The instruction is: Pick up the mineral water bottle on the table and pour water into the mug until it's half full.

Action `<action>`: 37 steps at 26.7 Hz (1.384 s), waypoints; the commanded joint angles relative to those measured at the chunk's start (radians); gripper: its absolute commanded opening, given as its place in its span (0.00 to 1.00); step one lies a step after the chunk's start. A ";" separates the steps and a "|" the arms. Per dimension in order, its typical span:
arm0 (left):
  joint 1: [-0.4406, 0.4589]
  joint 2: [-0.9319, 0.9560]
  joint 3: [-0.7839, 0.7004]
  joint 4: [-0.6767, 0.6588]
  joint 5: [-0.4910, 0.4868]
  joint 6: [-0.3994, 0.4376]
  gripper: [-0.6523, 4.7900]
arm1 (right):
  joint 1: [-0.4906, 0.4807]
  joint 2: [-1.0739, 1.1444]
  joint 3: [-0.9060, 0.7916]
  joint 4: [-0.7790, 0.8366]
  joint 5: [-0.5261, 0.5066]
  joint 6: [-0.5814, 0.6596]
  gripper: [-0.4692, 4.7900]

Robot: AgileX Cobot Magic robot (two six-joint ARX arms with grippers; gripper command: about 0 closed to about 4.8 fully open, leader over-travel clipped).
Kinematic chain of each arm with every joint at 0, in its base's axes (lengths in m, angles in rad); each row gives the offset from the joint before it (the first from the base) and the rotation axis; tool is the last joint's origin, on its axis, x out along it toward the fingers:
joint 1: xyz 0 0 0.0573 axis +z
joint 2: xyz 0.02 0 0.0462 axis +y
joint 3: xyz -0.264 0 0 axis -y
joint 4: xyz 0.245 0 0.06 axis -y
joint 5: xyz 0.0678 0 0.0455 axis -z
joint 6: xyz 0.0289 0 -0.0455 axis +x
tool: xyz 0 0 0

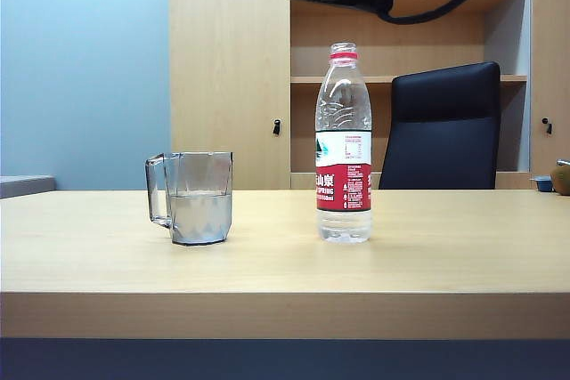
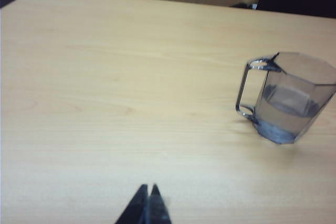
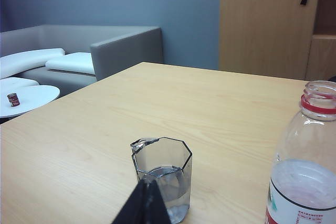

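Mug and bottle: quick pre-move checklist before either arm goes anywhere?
1. Mineral water bottle upright on the table, free of both grippers: ok.
2. Bottle capless, neck open: ok.
3. Mug upright, apart from the bottle, handle turned away from it: ok.
4. Water level in the mug: roughly half up the wall in the exterior view: ok; exact half cannot tell.
5. Left gripper shut, empty, over bare table off the mug's handle side: ok.
6. Right gripper shut, empty, above the table with mug and bottle ahead of it: ok if the pour is done, not ok for another grasp until it opens.
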 commanded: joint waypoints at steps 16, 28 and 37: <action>0.000 0.001 0.002 -0.058 -0.022 0.102 0.11 | -0.117 -0.498 0.003 -0.496 -0.001 0.000 0.07; 0.000 0.001 -0.029 -0.055 -0.043 0.102 0.11 | -0.485 -0.829 0.003 -0.511 0.001 0.000 0.07; 0.000 0.001 -0.049 0.016 -0.047 0.114 0.11 | -0.568 -0.980 0.002 -0.582 0.000 0.000 0.07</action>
